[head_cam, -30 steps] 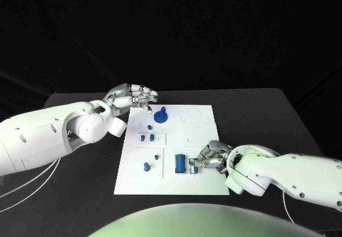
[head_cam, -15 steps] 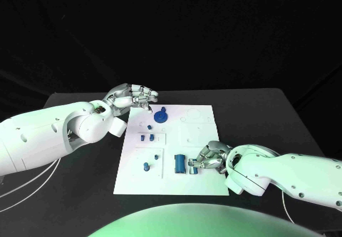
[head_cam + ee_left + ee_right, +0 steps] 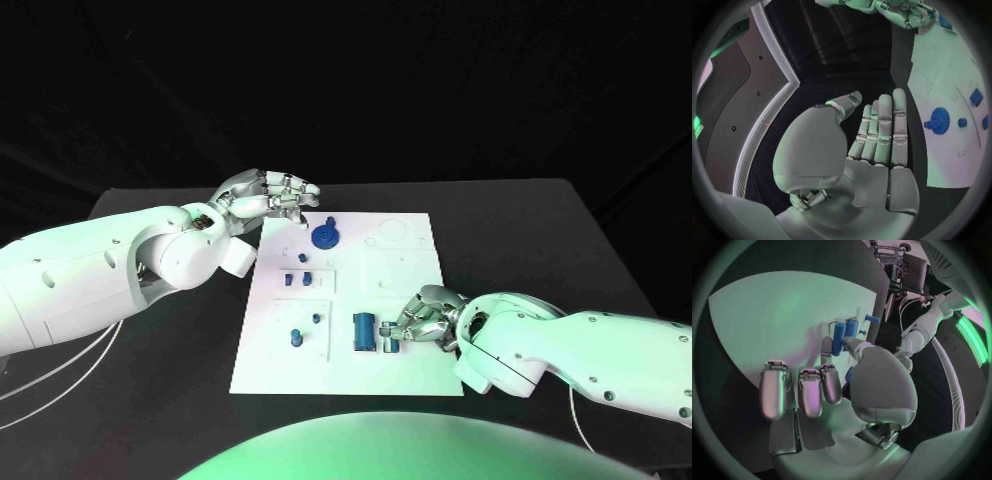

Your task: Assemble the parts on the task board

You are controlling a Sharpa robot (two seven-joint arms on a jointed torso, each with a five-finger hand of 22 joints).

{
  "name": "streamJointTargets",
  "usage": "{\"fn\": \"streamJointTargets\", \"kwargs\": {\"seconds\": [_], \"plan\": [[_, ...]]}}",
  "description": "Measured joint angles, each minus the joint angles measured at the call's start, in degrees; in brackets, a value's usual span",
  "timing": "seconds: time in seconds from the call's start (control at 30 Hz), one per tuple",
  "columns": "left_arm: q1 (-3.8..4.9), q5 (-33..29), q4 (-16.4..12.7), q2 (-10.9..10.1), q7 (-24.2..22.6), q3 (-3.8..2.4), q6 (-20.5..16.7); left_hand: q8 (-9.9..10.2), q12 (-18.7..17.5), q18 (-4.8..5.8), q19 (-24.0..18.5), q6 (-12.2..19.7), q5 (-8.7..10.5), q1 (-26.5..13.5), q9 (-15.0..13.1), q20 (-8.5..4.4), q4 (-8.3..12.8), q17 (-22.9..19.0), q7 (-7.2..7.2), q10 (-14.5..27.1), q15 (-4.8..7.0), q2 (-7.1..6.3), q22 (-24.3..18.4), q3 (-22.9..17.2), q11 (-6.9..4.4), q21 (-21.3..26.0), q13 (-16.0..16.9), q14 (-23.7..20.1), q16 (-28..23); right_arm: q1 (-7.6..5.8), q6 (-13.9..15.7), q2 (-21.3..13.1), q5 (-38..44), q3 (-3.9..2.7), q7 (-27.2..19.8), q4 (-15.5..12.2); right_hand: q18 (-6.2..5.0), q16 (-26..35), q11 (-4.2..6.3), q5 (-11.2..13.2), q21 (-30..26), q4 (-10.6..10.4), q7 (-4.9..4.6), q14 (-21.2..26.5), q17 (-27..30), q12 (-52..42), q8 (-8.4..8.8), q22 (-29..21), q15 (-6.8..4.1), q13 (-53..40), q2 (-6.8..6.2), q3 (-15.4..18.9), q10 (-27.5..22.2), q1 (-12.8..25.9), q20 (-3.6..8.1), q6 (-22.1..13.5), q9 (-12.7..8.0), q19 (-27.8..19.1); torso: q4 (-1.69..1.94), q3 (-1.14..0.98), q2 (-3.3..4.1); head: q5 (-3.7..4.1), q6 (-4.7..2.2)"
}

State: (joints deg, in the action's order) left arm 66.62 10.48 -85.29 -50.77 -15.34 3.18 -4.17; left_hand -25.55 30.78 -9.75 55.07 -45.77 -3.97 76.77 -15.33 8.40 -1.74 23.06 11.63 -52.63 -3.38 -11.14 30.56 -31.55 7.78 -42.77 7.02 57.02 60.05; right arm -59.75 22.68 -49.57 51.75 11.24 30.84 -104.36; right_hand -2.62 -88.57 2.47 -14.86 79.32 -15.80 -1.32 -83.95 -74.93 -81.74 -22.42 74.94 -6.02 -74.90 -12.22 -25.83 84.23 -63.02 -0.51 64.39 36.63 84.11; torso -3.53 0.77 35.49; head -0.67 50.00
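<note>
The table [image 3: 534, 230] is black and matte, and the room behind it is dark, with no detail to make out. In the middle of the table lies the white task board [image 3: 411, 260], a long plate that runs away from the robot.

Above the near part of the board, the right hand [image 3: 421, 318] hovers with its fingers curled down close together. Its fingertips are at a small blue part [image 3: 392, 343]; whether they really pinch it I cannot tell. Just beside this, toward the robot's left, lies one blue cylinder [image 3: 365, 332], the longest piece. Further left are two small blue pieces [image 3: 297, 337], one of them round.

In the middle of the board, two short blue pegs [image 3: 299, 278] stand side by side in a shallow square field.

At the far part of the board sits one blue round part [image 3: 326, 237] with a small knob beside it. So I count about seven blue parts in all, though the smallest ones are difficult to separate.

The left hand [image 3: 274, 197] is at the far left corner of the board, above its edge. In the left wrist view its fingers [image 3: 882, 127] are stretched straight and pressed together side by side, and it holds nothing.
</note>
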Motion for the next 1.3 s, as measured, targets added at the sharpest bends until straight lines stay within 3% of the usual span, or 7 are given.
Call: {"fn": "streamJointTargets", "kwargs": {"seconds": [1.3], "plan": [[0.00,0.03,0.03,0.02,0.03,0.01,0.05,-0.34,0.35,0.00,0.00,0.20,0.00,0.00,0.00,0.00,0.00,0.00,-0.20,0.21,-0.21,0.00,-0.07,0.00,-0.21,0.00,0.00,-0.21,0.00,0.02,-0.04,-0.01,0.24,0.02,-0.01,0.39,0.00,0.00,0.18,0.00,-0.22,-0.74,0.00,0.02,0.02,0.32,0.02,-0.03,-0.02,-0.03,-1.28,3.21,-0.18,1.73,0.00,0.00,-0.21,0.00,0.02,0.01,0.00,0.13,0.00]]}}
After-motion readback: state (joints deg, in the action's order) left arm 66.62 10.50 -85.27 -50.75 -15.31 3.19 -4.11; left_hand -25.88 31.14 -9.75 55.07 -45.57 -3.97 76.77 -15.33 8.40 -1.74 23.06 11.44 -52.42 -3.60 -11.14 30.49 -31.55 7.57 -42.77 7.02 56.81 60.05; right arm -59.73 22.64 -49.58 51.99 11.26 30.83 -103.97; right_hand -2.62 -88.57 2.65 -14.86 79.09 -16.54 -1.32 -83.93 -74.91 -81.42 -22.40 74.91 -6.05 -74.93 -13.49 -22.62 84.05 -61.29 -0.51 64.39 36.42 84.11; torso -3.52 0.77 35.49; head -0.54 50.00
